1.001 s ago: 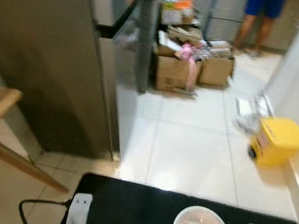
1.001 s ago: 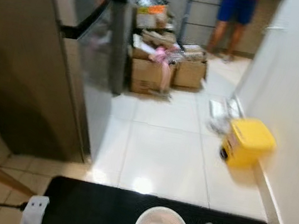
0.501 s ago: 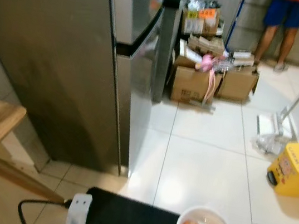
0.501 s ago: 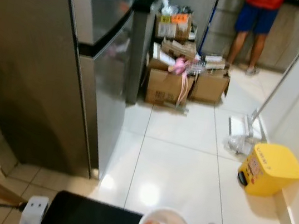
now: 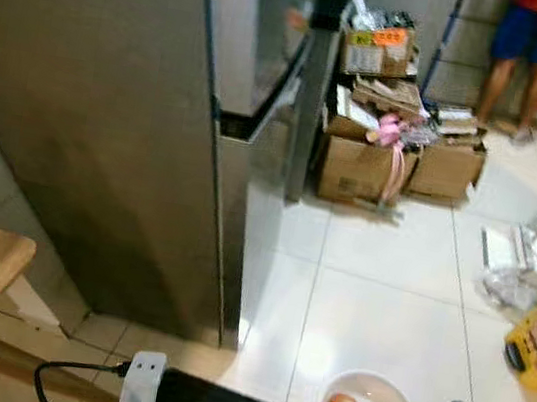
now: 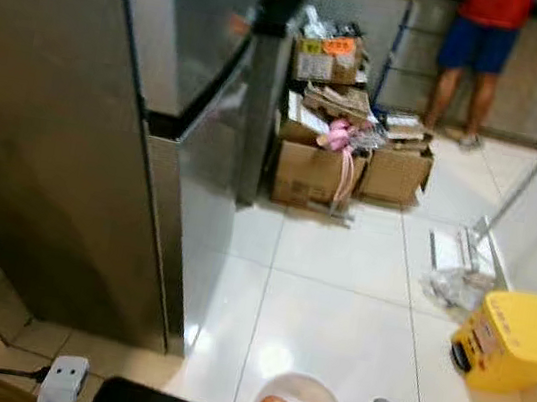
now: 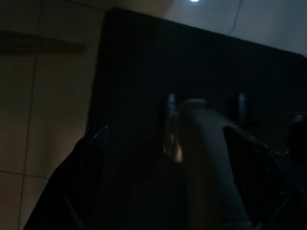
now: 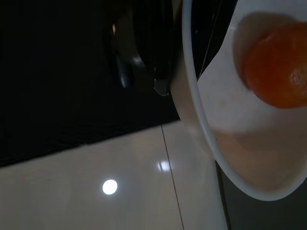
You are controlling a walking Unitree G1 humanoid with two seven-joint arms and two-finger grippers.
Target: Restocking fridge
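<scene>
No text, brand, number or sign can be read here. At about 1 o'clock, the top cardboard box (image 5: 376,51) of the stack bears an orange label and a white one, both too blurred to make out. At about 4 o'clock, the yellow bin (image 6: 517,340) carries a small pale sticker on its side, also illegible. The lower cardboard boxes (image 6: 313,172) show faint dark print that cannot be deciphered.

cardboard boxes (image 5: 371,161) by wall, yellow bin (image 6: 513,341) nr right wall.
</scene>
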